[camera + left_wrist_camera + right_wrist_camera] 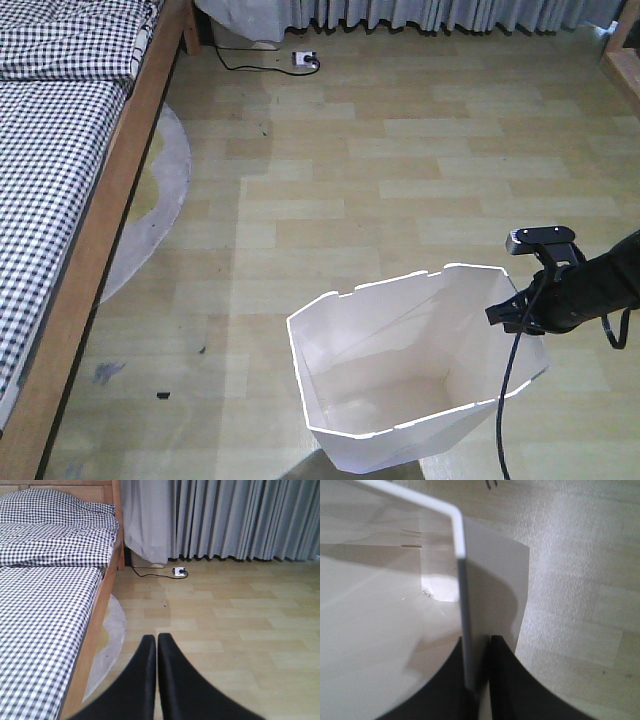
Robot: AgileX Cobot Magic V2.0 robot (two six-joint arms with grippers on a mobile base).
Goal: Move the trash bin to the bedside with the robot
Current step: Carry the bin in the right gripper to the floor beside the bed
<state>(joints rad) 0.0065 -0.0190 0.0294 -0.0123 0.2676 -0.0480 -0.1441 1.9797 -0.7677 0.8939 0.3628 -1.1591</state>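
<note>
My right gripper (pixel 478 647) clamps the rim of the bin (pixel 400 375), white, faceted, cream inside; my left gripper (pixel 156 642) sits pressed together.

A bedroom in a home: a wooden-framed bed (pixel 45 605) with checked bedding, long grey curtains (pixel 240 520), a pale plank floor (pixel 400 180), a round rug (pixel 165 190) beside it

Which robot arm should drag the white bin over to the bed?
Right. The right claw pinches the trash bin by its wall. The left claw is shut on nothing, over floor beside the bed.
</note>
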